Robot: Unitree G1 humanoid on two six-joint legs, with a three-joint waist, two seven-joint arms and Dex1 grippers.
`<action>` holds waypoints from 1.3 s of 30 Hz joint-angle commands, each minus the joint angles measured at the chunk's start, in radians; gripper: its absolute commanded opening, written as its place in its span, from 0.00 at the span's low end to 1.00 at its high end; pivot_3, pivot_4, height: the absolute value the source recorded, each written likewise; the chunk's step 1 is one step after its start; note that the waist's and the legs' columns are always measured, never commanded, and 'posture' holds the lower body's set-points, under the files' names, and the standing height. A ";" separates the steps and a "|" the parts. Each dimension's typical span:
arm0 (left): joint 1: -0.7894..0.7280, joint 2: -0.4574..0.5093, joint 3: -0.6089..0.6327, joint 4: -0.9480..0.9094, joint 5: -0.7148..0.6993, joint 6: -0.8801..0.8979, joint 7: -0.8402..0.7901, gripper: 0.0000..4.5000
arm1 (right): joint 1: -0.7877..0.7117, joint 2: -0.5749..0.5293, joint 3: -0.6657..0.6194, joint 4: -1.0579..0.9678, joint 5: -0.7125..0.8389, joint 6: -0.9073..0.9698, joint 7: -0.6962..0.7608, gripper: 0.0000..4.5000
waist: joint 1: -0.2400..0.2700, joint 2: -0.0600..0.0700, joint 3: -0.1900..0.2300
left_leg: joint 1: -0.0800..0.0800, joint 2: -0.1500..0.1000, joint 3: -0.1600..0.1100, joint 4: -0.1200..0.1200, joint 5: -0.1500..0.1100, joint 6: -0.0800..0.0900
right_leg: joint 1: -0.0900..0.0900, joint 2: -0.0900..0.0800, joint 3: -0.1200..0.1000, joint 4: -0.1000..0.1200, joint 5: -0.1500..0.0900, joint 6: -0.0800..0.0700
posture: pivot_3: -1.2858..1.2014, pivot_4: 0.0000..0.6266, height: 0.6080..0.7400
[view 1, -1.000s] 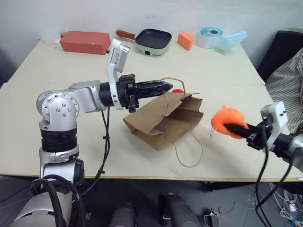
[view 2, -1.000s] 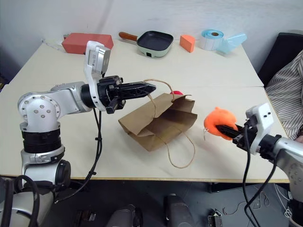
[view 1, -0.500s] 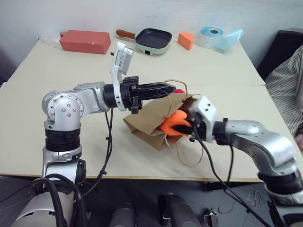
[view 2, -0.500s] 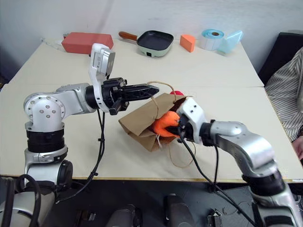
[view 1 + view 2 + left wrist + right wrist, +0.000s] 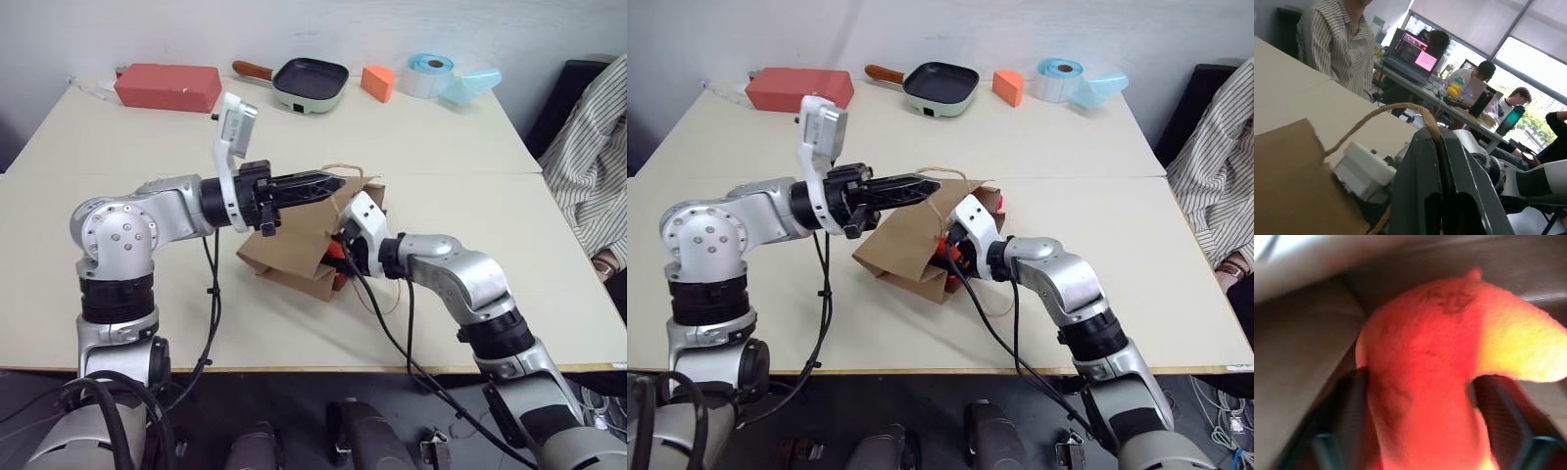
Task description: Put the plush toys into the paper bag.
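- The orange plush toy (image 5: 1435, 377) sits in the mouth of the paper bag (image 5: 294, 245), near the middle of the table (image 5: 470, 166).
- The right gripper (image 5: 1420, 431) reaches into that mouth, fingers spread wide on either side of the toy.
- The left gripper (image 5: 328, 183) is clamped on the bag's cord handle (image 5: 1376, 120), holding it up.
- A red box (image 5: 167, 86), a pan (image 5: 312, 80), an orange block (image 5: 378, 82) and a tape roll (image 5: 431, 73) line the far edge.

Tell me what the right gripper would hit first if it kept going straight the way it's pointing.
The orange plush toy sits right between the right gripper fingers inside the paper bag; behind it, probably the bag's paper wall.
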 commanded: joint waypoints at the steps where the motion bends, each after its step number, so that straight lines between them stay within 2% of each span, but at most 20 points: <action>1: 0.029 0.037 0.048 -0.058 -0.031 0.009 0.020 0.00 | 0.062 -0.060 -0.073 -0.203 0.086 0.033 0.048 0.99 | 0.001 0.000 0.000 | 0.000 0.000 0.000 0.000 0.000 0.000 | 0.000 0.000 0.000 0.000 0.000 0.000 | 0.52 0.24 1.00; 6: 0.104 0.109 0.100 -0.078 -0.042 0.027 0.037 0.00 | 0.188 -0.194 -0.273 -0.404 0.239 0.093 0.091 0.99 | 0.002 0.000 0.000 | 0.000 0.000 0.000 0.000 0.000 0.000 | 0.000 0.000 0.000 0.000 0.000 0.000 | 0.52 0.24 1.00; 9: 0.141 0.144 0.124 -0.086 -0.050 0.034 0.044 0.00 | 0.244 -0.287 -0.405 -0.440 0.332 0.110 0.143 0.99 | 0.003 0.000 0.000 | 0.000 0.000 -0.001 0.000 0.000 0.000 | 0.001 0.000 0.000 -0.001 0.000 0.000 | 0.52 0.24 1.00; 12: 0.164 0.169 0.150 -0.103 -0.070 0.043 0.054 0.00 | 0.256 -0.392 -0.536 -0.333 0.372 0.096 0.208 0.99 | 0.004 -0.001 0.000 | 0.000 -0.001 -0.001 0.000 0.000 0.000 | 0.002 0.000 0.000 -0.001 0.000 0.000 | 0.52 0.24 1.00; 16: 0.159 0.180 0.161 -0.106 -0.089 0.047 0.069 0.00 | 0.178 -0.427 -0.474 -0.086 0.227 -0.021 0.194 0.99 | 0.000 -0.001 0.000 | 0.001 -0.001 0.000 0.000 -0.001 0.001 | 0.003 0.000 0.000 -0.002 0.000 0.000 | 0.52 0.24 1.00; 20: 0.146 0.183 0.152 -0.111 -0.096 0.039 0.076 0.00 | -0.076 -0.288 -0.308 0.343 -0.003 -0.203 0.092 0.99 | -0.016 -0.001 0.001 | 0.003 -0.001 0.002 0.000 0.000 0.000 | 0.002 0.000 0.002 0.000 0.000 0.000 | 0.52 0.24 1.00; 22: 0.141 0.182 0.149 -0.111 -0.100 0.038 0.082 0.00 | -0.152 -0.244 -0.270 0.479 -0.066 -0.272 0.094 0.99 | -0.016 -0.001 0.001 | 0.002 -0.001 0.002 0.000 0.001 0.000 | 0.001 0.000 0.002 0.001 0.000 0.000 | 0.52 0.24 1.00; 24: 0.138 0.181 0.148 -0.115 -0.108 0.037 0.088 0.00 | -0.268 -0.152 -0.224 0.667 -0.132 -0.355 0.074 0.99 | -0.018 -0.001 0.001 | 0.001 0.000 0.001 -0.001 0.001 -0.001 | -0.001 0.001 0.001 0.001 0.000 -0.001 | 0.52 0.24 1.00; 28: 0.143 0.178 0.148 -0.128 -0.122 0.034 0.104 0.00 | -0.426 -0.012 -0.198 0.959 -0.211 -0.480 0.044 0.99 | -0.032 0.000 0.002 | 0.000 0.000 0.002 -0.001 0.001 -0.001 | -0.002 0.000 0.001 0.001 0.000 -0.001 | 0.52 0.24 1.00; 32: 0.159 0.174 0.152 -0.149 -0.137 0.031 0.123 0.00 | -0.512 0.078 -0.212 1.144 -0.244 -0.540 0.032 0.99 | -0.030 0.000 0.002 | 0.000 0.000 0.001 -0.001 0.001 -0.001 | -0.001 0.000 0.001 0.001 0.000 -0.001 | 0.52 0.24 1.00; 36: 0.174 0.171 0.158 -0.168 -0.157 0.024 0.147 0.00 | -0.555 0.132 -0.202 1.291 -0.320 -0.613 -0.074 0.99 | -0.030 0.000 0.002 | 0.000 0.000 0.001 -0.001 0.001 0.000 | -0.001 0.000 0.001 0.003 0.000 -0.001 | 0.52 0.24 1.00; 39: 0.179 0.167 0.160 -0.173 -0.168 0.016 0.164 0.00 | -0.564 0.152 -0.199 1.339 -0.355 -0.674 -0.091 0.85 | -0.030 0.000 0.002 | 0.000 0.000 0.001 -0.001 0.001 0.000 | -0.001 0.000 0.001 0.004 0.000 -0.001 | 0.52 0.24 1.00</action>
